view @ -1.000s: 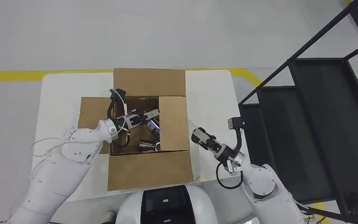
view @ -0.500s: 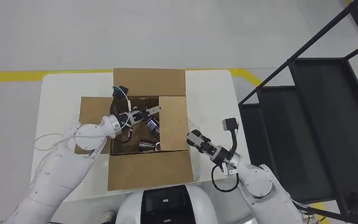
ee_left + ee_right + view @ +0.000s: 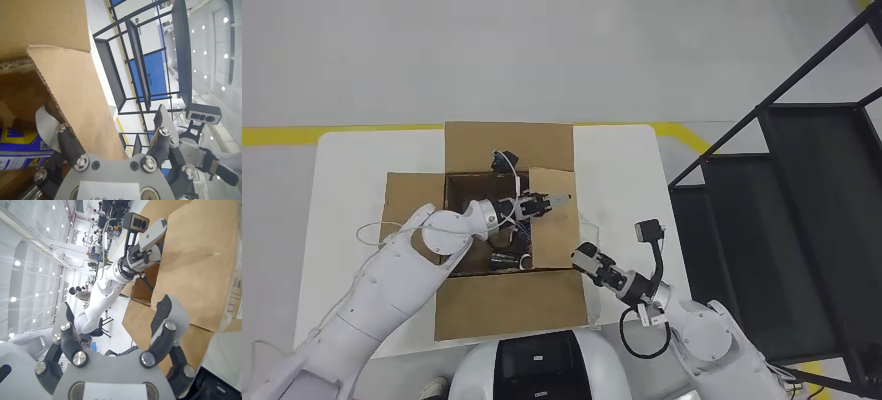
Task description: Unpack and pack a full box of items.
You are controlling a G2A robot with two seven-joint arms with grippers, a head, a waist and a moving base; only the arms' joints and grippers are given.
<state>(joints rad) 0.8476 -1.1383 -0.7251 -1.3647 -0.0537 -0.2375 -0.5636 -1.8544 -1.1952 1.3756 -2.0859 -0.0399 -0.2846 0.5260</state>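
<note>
As left pincer (image 3: 100, 114) gapes, box flap (image 3: 79, 85) between (ungripped)

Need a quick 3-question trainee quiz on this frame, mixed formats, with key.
1. True or false: the left pincer straddles a flap of the box, one finger on each side.
2. The right pincer is: A) open and empty; B) shut on a can; C) shut on a flap.
3. Fill in: the blue can lies ___ the box.
Key: 1 true; 2 A; 3 inside.
</note>
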